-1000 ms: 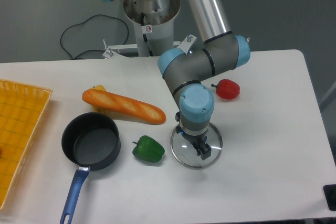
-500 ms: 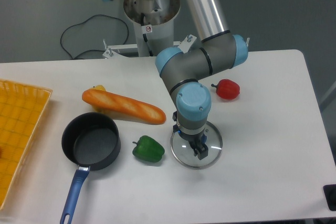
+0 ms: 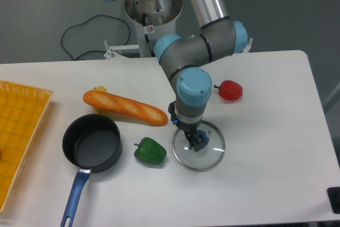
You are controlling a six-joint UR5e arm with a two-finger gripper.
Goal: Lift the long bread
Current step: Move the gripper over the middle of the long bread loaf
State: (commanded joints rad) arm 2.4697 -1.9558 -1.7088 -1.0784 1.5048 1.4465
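A yellow basket (image 3: 21, 131) sits at the bench's (image 3: 265, 184) left edge, far left of the bread (image 3: 125, 108). The pot (image 3: 92, 143) lies just below the bread, a green pepper (image 3: 150, 151) below its right end. The bread rests with its left part on a yellow object, ungrasped. Right of it, the gripper (image 3: 195, 143) hangs over a glass lid (image 3: 198, 145); the fingers are spread. A red pepper (image 3: 230, 90) lies farther right.
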